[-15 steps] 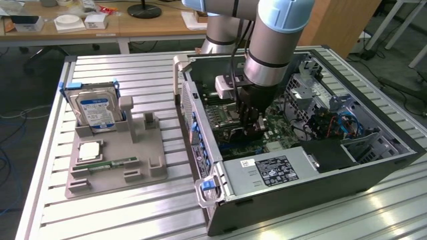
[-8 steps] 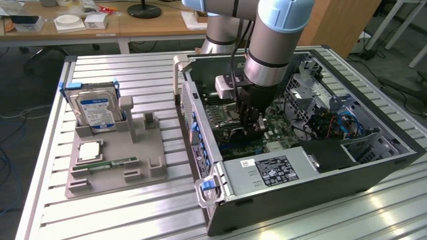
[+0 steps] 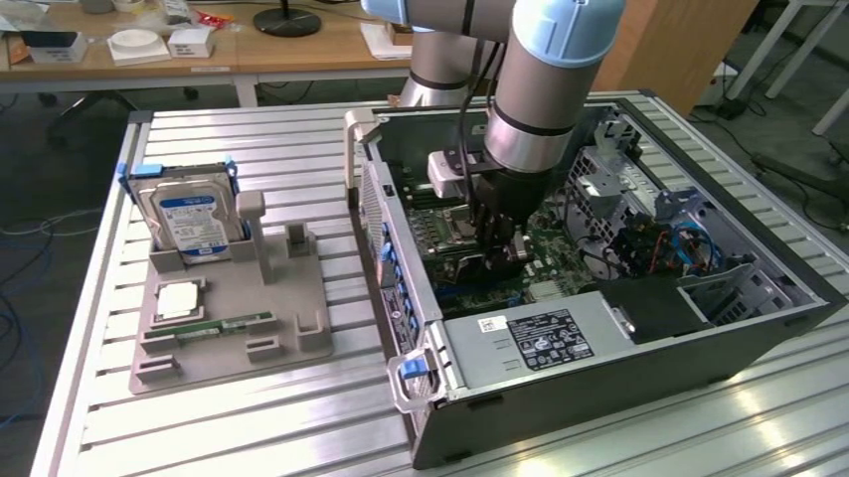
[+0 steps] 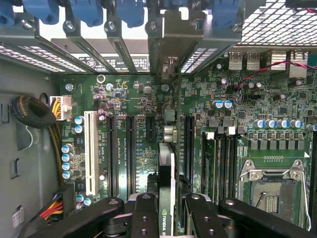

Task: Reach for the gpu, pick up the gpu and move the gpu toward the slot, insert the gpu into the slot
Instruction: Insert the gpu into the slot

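- Between the gripper's [image 4: 167, 213] black fingers [image 4: 144, 218] the gpu [image 4: 166, 198] stands on edge — a thin card seen from above, pinched from both sides, its metal bracket end [image 4: 170, 67] reaching toward the case's rear slot covers.
- Directly beneath the card lies the slot [image 4: 189, 144], one of several long dark connector strips on the green motherboard [image 4: 143, 114]; from here I cannot tell whether the card's edge is already touching it.
- Judged from this, the step in hand is the insertion: keep the card upright and parallel to the strip, press straight down, no twist.
- Beside it sits the white slot [image 4: 90, 151]; the silver processor socket [image 4: 270, 186] lies on the other side.
- In the exterior view the arm [image 3: 531, 109] reaches down into the open computer case [image 3: 623, 348] — a hard drive [image 3: 190, 221] stands on a grey fixture well apart.
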Controlling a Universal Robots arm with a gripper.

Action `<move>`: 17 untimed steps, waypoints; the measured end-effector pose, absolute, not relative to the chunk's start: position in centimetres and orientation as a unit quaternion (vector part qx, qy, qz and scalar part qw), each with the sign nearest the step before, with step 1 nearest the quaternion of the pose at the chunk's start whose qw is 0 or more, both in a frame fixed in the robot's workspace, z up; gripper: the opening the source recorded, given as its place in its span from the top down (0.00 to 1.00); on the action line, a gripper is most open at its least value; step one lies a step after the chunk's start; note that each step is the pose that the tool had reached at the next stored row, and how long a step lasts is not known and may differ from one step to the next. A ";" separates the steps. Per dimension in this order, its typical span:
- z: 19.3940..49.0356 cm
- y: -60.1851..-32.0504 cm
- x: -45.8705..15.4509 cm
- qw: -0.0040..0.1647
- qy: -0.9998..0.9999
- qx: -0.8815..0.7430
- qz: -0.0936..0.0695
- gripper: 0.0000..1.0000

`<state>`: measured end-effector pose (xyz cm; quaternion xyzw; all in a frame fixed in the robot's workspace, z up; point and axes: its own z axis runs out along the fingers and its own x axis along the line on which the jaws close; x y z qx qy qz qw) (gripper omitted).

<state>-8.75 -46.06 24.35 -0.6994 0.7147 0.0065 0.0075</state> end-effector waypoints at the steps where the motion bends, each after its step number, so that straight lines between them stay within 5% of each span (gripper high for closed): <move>1: 24.3 -46.1 -8.8 0.007 0.715 -0.699 0.007 0.74; 17: 24.1 -46.1 -9.1 0.007 0.715 -0.700 0.006 0.74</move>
